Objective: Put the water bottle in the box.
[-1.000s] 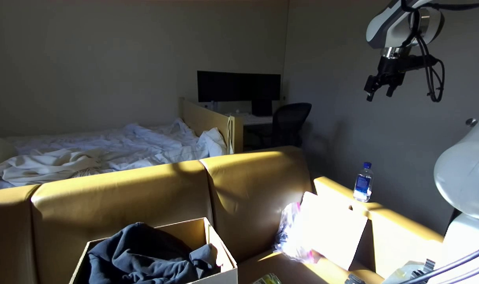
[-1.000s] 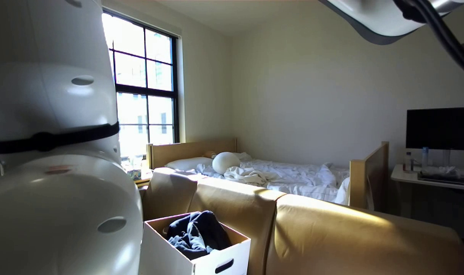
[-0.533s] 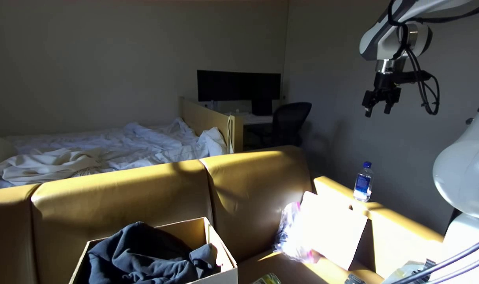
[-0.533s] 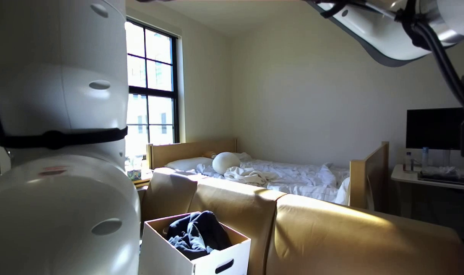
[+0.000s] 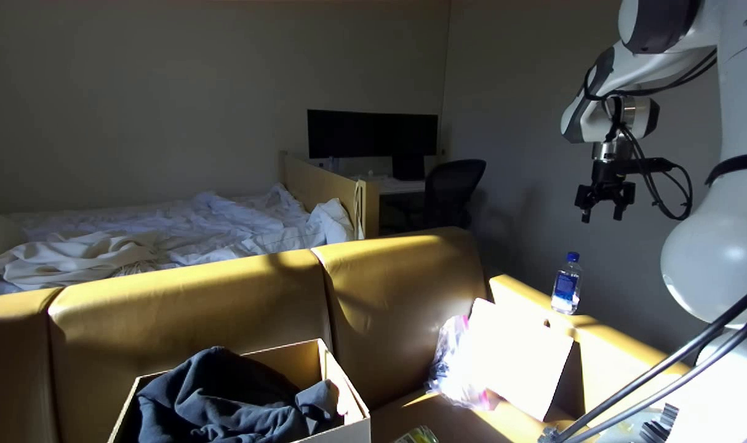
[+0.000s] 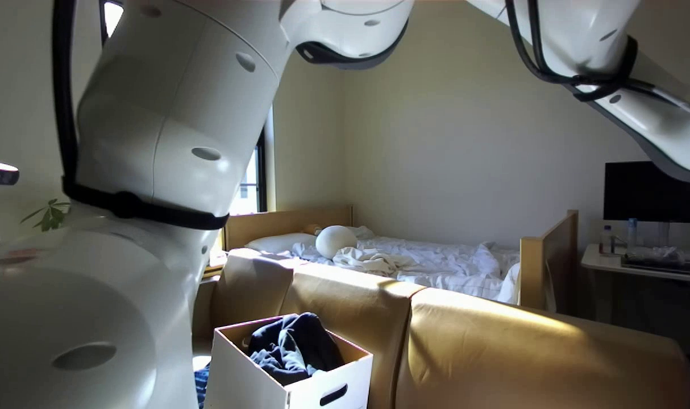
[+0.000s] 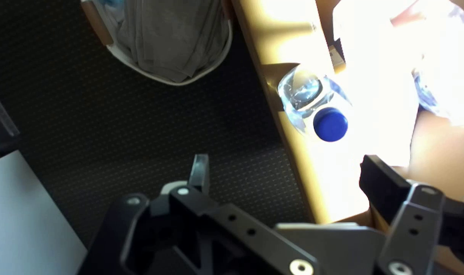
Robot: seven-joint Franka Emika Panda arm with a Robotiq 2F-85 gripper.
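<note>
The water bottle [image 5: 565, 289], clear with a blue cap and a blue label patch, stands upright on the sofa's armrest in an exterior view. Its cap [image 7: 330, 124] shows ahead of the fingers in the wrist view. My gripper [image 5: 602, 215] is open and empty, above the bottle and slightly to its right in that exterior view. The wrist view shows the fingers [image 7: 287, 160] wide apart, not touching the bottle. The cardboard box [image 5: 355, 409] stands on the sofa and holds bunched dark blue fabric [image 5: 226, 394]. The box also shows in an exterior view [image 6: 242, 369] where bottle and gripper are out of view.
The armrest [image 5: 626, 347] borders the sofa. A bright white panel [image 5: 515, 357] and a plastic bag [image 5: 450, 369] lean beside it. The sofa backrest [image 5: 404, 295] runs behind the box. In the wrist view, a basket of grey fabric [image 7: 178, 38] stands on the dark floor.
The arm has come down, lowering my gripper from well above to a little above the bottle's height. The fingers stay open. The bottle and the box have not moved.
</note>
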